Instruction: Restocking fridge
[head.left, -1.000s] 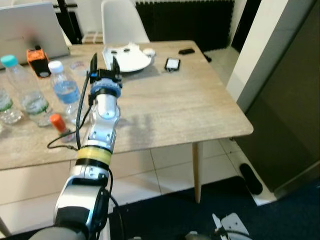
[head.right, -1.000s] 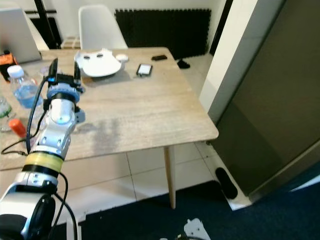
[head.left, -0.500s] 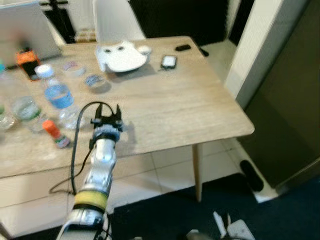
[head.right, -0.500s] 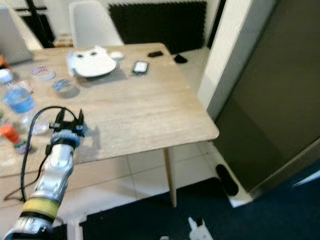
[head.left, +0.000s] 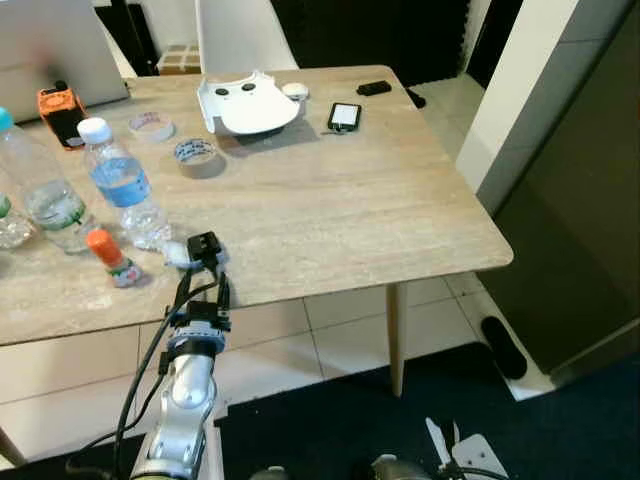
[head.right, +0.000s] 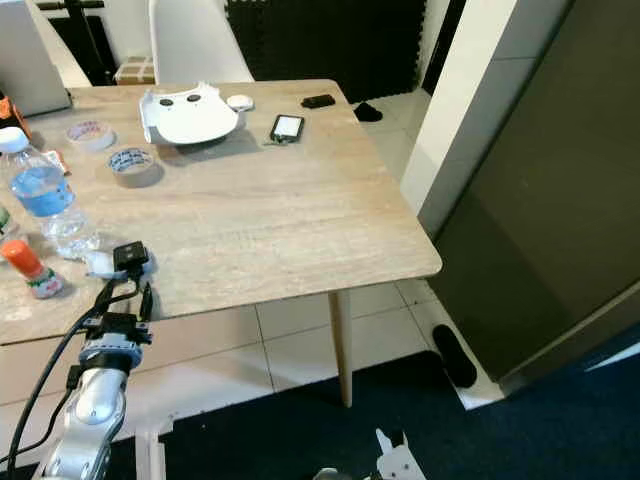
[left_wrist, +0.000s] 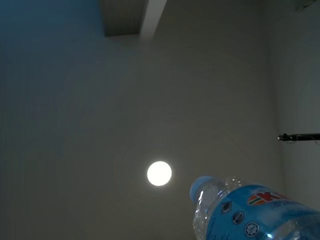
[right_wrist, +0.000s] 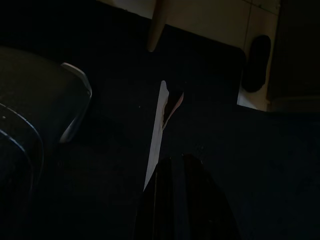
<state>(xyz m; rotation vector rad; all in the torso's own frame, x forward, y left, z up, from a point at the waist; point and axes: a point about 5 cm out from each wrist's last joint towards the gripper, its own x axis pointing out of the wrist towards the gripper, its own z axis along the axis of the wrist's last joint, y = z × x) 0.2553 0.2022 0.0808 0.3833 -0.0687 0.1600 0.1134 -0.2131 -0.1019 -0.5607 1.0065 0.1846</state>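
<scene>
Water bottles stand at the table's left: a blue-labelled one (head.left: 122, 190) and a clear one with a teal cap (head.left: 40, 185). A small orange-capped bottle (head.left: 108, 258) stands in front of them. My left gripper (head.left: 205, 293) points forward just above the table top near its front edge, open and holding nothing. In the left wrist view the blue-labelled bottle (left_wrist: 250, 210) shows against the ceiling. The dark grey fridge (head.left: 585, 200) stands at the right, door closed. My right gripper (right_wrist: 175, 195) hangs over the dark floor, fingers together.
The wooden table (head.left: 350, 200) also carries two tape rolls (head.left: 197, 153), a white tray-like object (head.left: 250, 105), a phone (head.left: 343, 117), a laptop (head.left: 50, 45) and a small black block (head.left: 205, 245) near the front edge. A white chair (head.left: 235, 35) stands behind.
My left arm has come down low over the table near its front edge, still open and holding nothing. The camera view has shifted slightly.
</scene>
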